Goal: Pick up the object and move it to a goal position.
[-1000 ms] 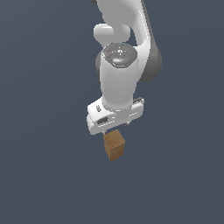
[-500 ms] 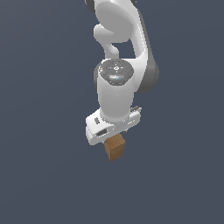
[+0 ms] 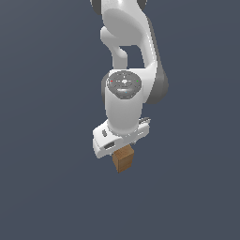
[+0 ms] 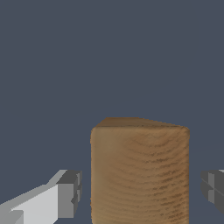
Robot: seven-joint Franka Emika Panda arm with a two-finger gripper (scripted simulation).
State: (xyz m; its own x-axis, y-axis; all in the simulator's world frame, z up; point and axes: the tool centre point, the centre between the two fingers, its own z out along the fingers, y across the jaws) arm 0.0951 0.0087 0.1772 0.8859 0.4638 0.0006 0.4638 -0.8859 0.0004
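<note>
The object, a brown wood-grain block (image 3: 123, 159), sits on the dark grey floor just under the white gripper (image 3: 122, 149) in the exterior view. There the hand covers the block's upper part and hides the fingers. In the wrist view the block (image 4: 140, 175) stands between the two grey fingertips (image 4: 70, 192). A clear gap shows on each side of it, so the gripper (image 4: 142, 190) is open around the block without touching it.
The white arm (image 3: 124, 56) comes down from the top of the exterior view, straight above the block. Plain dark grey floor (image 3: 47, 178) lies all around; nothing else shows.
The arm has come down over the block, and the hand now sits lower and closer to it. The block has not moved.
</note>
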